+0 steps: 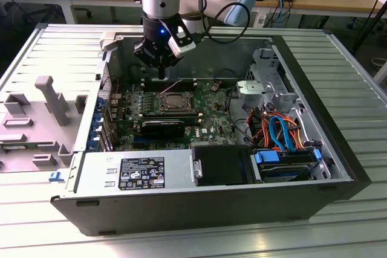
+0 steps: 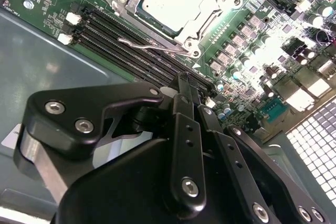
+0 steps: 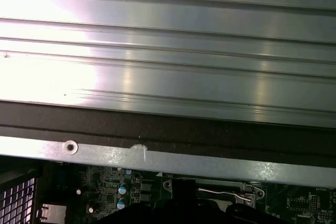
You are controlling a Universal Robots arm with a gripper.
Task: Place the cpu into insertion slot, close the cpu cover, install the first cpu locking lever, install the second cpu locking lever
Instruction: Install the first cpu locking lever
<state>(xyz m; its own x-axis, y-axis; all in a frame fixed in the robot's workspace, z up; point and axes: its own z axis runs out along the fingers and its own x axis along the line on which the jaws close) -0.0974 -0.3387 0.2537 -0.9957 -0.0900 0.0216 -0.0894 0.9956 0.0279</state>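
The cpu (image 2: 173, 1), a flat square chip with a silvery top, sits in the insertion slot (image 1: 175, 102) on the green board inside the open computer case. The cpu cover (image 2: 185, 34), a silver frame, lies down around it. A thin wire locking lever (image 2: 149, 45) runs along the socket's side by the black memory slots; the same lever (image 3: 227, 194) appears in the first wrist view. My gripper (image 1: 160, 77) hangs above the board just behind the socket in the exterior view. Its black fingers (image 2: 182, 95) are shut with nothing between them.
The case (image 1: 199, 206) lies open on a ribbed metal table. Long memory slots (image 2: 131, 43) flank the socket, a power supply (image 1: 136, 173) sits at the front, and a drive cage with orange and blue cables (image 1: 281, 131) is at the exterior view's right. A grey fixture (image 1: 51, 98) stands left of the case.
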